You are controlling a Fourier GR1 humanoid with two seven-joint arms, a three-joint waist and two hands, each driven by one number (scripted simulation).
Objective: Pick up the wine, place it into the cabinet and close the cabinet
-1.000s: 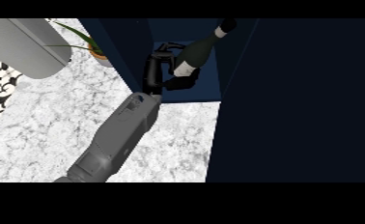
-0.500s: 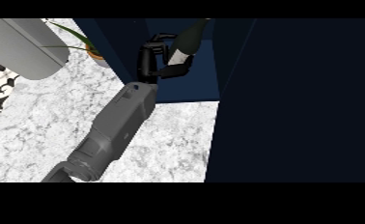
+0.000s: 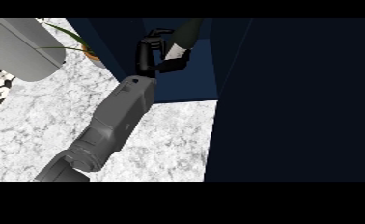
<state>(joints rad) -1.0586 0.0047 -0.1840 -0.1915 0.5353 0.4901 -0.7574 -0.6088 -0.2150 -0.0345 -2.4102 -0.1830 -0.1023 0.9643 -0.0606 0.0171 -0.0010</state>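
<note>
My arm and hand
My forearm [image 3: 114,121] is grey and blocky; my hand [image 3: 149,56] is black with slim fingers.

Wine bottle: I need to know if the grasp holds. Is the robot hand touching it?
Touching. The head view shows the robot hand with fingers curled round the wine bottle, inside the open cabinet.

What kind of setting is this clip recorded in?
Most likely a kitchen counter. A white marble countertop runs under a dark blue cabinet with its door open, a potted plant stands at the back, and one hand holds a wine bottle inside the cabinet.
</note>
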